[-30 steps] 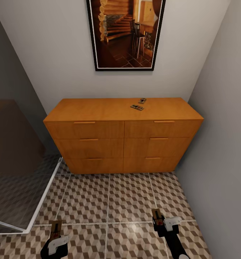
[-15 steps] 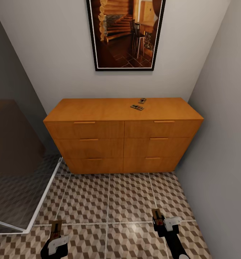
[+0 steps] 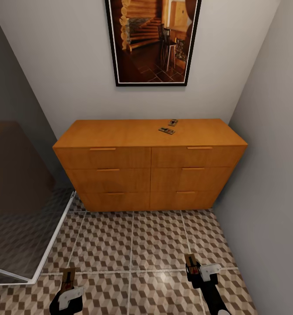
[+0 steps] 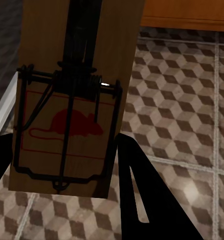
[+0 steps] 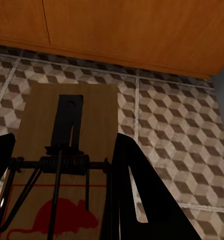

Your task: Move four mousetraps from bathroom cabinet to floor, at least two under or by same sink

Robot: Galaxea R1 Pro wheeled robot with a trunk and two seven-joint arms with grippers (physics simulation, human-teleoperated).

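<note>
Two mousetraps point(image 3: 166, 130) point(image 3: 173, 122) lie on top of the orange-brown cabinet point(image 3: 150, 164), right of its middle. Low at the left of the head view, my left gripper point(image 3: 68, 280) is shut on a mousetrap point(image 4: 71, 95), a brown board with dark wire and a red mouse print. My right gripper point(image 3: 191, 267) is shut on another mousetrap point(image 5: 66, 165). Both grippers hang above the cube-patterned bathroom floor point(image 3: 133, 245), in front of the cabinet. The bathroom sink is out of view.
A framed picture point(image 3: 151, 41) hangs on the wall above the cabinet. A glass shower screen point(image 3: 19, 201) with a pale floor rail stands at the left. A grey wall point(image 3: 269, 175) closes the right side.
</note>
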